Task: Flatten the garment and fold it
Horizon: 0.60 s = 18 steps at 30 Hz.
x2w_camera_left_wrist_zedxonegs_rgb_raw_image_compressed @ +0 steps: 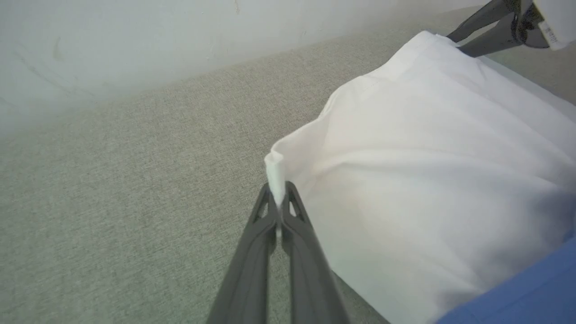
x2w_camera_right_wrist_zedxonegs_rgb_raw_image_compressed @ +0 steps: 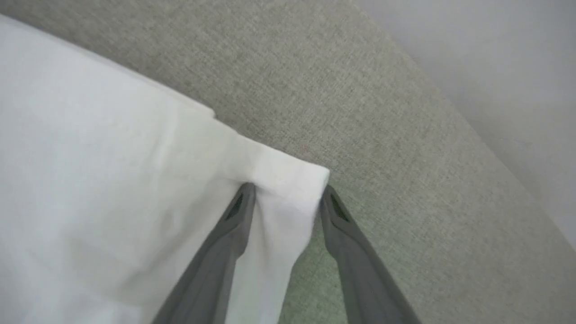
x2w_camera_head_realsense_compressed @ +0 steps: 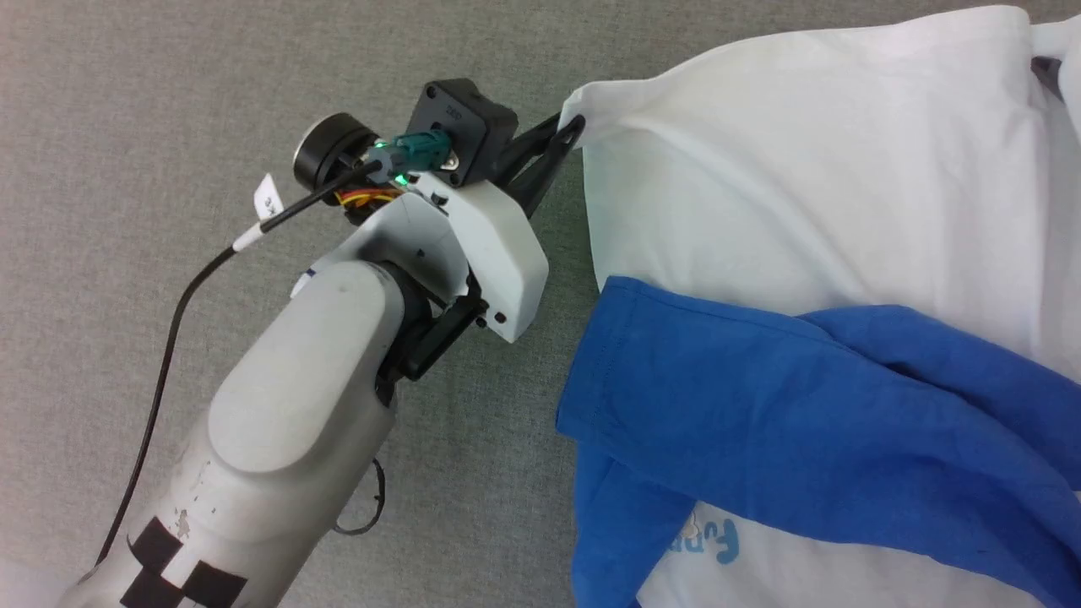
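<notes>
Corners are the handles here: your left gripper [x2w_camera_left_wrist_zedxonegs_rgb_raw_image_compressed: 279, 193] is clamped on one white corner of the shirt [x2w_camera_left_wrist_zedxonegs_rgb_raw_image_compressed: 427, 180], which spreads out beyond its fingertips. Your right gripper [x2w_camera_right_wrist_zedxonegs_rgb_raw_image_compressed: 285, 193] has its fingers apart with another corner between them, apparently ready to pinch and stretch it flat.

The carrying surface [x2w_camera_head_realsense_compressed: 127, 127] is a grey-green woven cloth, plain and flat, and in the left wrist view its far edge meets a pale wall [x2w_camera_left_wrist_zedxonegs_rgb_raw_image_compressed: 135, 36]. On it lies the garment [x2w_camera_head_realsense_compressed: 802, 169], whose white body covers the right side of the head view and sits puffed and rumpled rather than flat. A bright blue sleeve [x2w_camera_head_realsense_compressed: 760, 397] is draped across the white cloth with its cuff end near the bare surface, and light-blue lettering [x2w_camera_head_realsense_compressed: 718, 540] shows just below it.
</notes>
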Tool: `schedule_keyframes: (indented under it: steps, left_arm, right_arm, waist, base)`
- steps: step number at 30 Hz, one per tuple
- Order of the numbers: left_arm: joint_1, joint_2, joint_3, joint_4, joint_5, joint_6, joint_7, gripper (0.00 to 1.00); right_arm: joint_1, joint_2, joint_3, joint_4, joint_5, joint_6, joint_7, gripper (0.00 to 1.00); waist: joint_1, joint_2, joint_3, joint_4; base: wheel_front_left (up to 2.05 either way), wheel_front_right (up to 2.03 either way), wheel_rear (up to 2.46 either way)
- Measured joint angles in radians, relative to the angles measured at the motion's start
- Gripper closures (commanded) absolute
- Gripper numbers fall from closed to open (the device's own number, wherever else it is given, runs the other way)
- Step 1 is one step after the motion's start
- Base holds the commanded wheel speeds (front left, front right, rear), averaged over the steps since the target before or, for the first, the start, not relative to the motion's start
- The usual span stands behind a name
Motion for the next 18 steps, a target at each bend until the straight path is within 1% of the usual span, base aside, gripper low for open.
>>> schedule_keyframes:
  steps: [1, 4, 7, 13, 18]
  left_arm:
    - [0.0, 0.0, -0.001, 0.004, 0.0, 0.0, -0.001, 1.0]
    - [0.0, 0.002, -0.002, 0.018, 0.0, 0.0, -0.01, 1.0]
    - [0.0, 0.007, 0.0, 0.035, 0.0, 0.0, -0.025, 1.0]
    - [0.001, 0.024, 0.017, 0.082, -0.001, 0.002, -0.059, 1.0]
    - [0.002, 0.051, 0.039, 0.112, -0.003, 0.011, -0.081, 1.0]
  right_arm:
    - [-0.004, -0.003, 0.016, 0.0, 0.01, -0.001, 0.0, 1.0]
    - [-0.006, 0.004, 0.059, 0.003, 0.032, -0.002, -0.022, 1.0]
    - [-0.007, 0.012, 0.073, 0.037, 0.032, 0.002, -0.086, 1.0]
    - [0.018, 0.05, 0.061, 0.145, 0.025, 0.003, -0.255, 1.0]
    - [0.035, 0.077, 0.041, 0.189, 0.025, 0.003, -0.37, 1.0]
  waist:
    - [0.0, 0.0, -0.002, 0.0]
    - [0.0, 0.0001, -0.011, -0.004]
    - [0.0001, 0.0, -0.023, -0.012]
    - [0.0002, 0.0, -0.071, -0.038]
    - [0.0002, 0.0, -0.124, -0.078]
  base:
    - [0.0, 0.0, 0.0]
    - [0.0, 0.0, 0.0]
    - [0.0, 0.0, 0.0]
    - [0.0, 0.0, 0.0]
    - [0.0, 0.0, 0.0]
